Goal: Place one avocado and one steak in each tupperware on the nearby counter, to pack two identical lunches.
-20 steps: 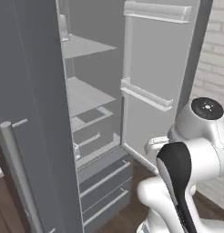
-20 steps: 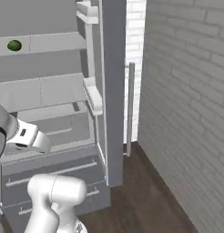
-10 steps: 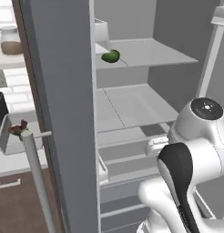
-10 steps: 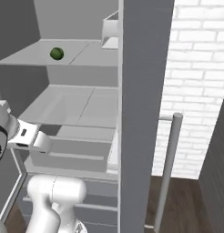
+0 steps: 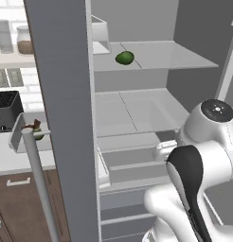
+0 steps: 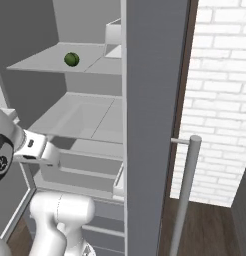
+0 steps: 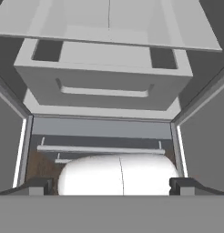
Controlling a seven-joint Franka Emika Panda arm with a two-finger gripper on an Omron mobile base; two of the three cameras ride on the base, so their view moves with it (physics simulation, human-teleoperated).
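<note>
Open grey fridge (image 5: 137, 108) takes up most of both base views, its door (image 5: 66, 118) swung out edge-on with a long vertical bar handle (image 5: 40, 189); white brick wall (image 6: 220, 100) and dark wood floor (image 6: 210, 225) to the right in the right base view. One avocado (image 5: 124, 57), dark green, lies on the upper glass shelf (image 5: 175, 56) near its left front, also seen as a small round green thing (image 6: 71, 59) from the right base view. A clear bin sits on the inside of the open door. Next shelf down is bare, below it a pale drawer (image 7: 102, 86) with a recessed grip, seen front-on in the hand view. Gripper (image 7: 111, 185) points at the fridge's lower part, its two dark tips spread wide apart at the bottom corners of the hand view, nothing between them. White arm rises in the lower right of the left base view. Left of the fridge door, the desk (image 5: 14, 158), pale top over brown cabinets, carries a clear tupperware (image 5: 26, 134) with something reddish and green inside, hard to make out, and a black toaster (image 5: 7, 111) beside it. Wall shelf above holds jars (image 5: 24, 40). No steak can be made out for sure.
</note>
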